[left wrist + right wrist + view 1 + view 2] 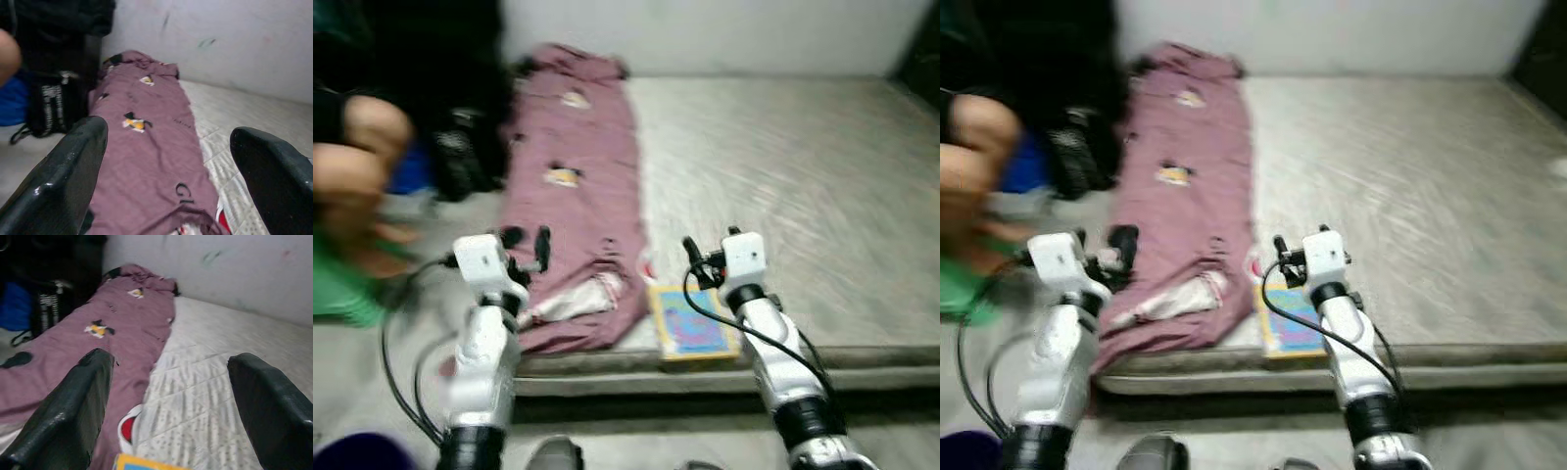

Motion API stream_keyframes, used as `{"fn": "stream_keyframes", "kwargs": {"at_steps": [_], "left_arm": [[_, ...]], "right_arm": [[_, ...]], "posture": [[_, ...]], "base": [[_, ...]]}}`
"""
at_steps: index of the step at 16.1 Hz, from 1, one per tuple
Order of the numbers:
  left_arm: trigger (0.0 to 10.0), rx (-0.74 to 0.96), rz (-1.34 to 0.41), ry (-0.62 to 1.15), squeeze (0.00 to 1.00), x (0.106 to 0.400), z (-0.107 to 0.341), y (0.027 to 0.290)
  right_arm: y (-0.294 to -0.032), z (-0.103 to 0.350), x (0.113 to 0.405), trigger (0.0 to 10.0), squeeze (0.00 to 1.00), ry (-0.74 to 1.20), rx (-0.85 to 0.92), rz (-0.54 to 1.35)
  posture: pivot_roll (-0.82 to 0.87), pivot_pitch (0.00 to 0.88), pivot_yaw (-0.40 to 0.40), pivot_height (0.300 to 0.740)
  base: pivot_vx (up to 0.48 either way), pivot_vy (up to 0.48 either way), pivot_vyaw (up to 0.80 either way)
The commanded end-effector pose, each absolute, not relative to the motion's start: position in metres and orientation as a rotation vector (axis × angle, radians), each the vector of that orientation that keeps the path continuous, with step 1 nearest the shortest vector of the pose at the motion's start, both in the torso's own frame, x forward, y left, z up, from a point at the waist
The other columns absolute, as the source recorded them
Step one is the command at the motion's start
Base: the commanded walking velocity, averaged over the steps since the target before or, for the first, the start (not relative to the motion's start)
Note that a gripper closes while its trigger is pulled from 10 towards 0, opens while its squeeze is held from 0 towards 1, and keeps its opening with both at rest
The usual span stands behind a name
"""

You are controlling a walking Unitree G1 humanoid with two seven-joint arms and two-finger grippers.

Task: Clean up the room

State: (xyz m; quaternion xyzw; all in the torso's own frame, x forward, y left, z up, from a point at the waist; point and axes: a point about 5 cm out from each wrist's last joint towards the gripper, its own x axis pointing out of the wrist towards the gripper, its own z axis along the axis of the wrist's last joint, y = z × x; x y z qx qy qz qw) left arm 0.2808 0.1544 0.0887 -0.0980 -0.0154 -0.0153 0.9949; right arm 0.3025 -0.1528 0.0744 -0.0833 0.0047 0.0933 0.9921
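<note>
— Where the pale wall meets the floor, what takes up most of the space?

— A grey quilted mattress (783, 186), lying low on the floor and running back to that wall. Along the robot's left side of it lies a long mauve blanket (576, 186) with small printed figures, its near end rumpled at the mattress edge.

— And off the mattress?

— A person (352, 166) at the far left, blurred, with bare legs and something green below. Just beside the blanket's far half stands a black bag (460, 157) with something blue next to it.

— Anything smaller on the bed?

— A yellow-bordered book (690, 325) with a blue and pink cover, lying flat at the near edge of the mattress, touching the blanket's right side, with a small red-and-white item just beyond it.

— The arms?

— The left gripper (168, 161) hangs over the near end of the blanket, fingers spread apart and holding nothing. The right gripper (171, 396) is above the book, fingers likewise parted and empty.
</note>
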Motion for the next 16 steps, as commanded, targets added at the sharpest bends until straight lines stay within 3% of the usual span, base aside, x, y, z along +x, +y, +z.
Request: {"fn": "stream_keyframes", "kwargs": {"at_steps": [1, 8, 12, 16], "left_arm": [[10.0, -0.184, -0.051, -0.030, 0.00, 0.283, 0.090, 0.150], [10.0, -0.196, -0.058, -0.041, 0.00, 0.287, 0.093, 0.149], [10.0, -0.191, -0.058, -0.048, 0.00, 0.278, 0.091, 0.154], [10.0, -0.177, -0.092, -0.022, 0.00, 0.266, 0.089, 0.157]], "right_arm": [[-0.156, 0.077, 0.304, 10.0, 0.00, -0.002, -0.161, 0.177], [-0.156, 0.083, 0.310, 10.0, 0.00, -0.012, -0.123, 0.132], [-0.158, 0.084, 0.303, 10.0, 0.00, -0.006, -0.114, 0.145], [-0.158, 0.087, 0.292, 10.0, 0.00, -0.013, -0.082, 0.112]], "posture": [[0.03, 0.000, -0.017, 0.740], [0.03, 0.000, -0.012, 0.740], [0.02, 0.000, -0.029, 0.740], [0.02, 0.040, -0.010, 0.740]], "base": [[0.000, 0.000, 0.00], [0.000, 0.000, 0.00], [0.000, 0.000, -0.73], [0.000, 0.000, 0.00]]}}
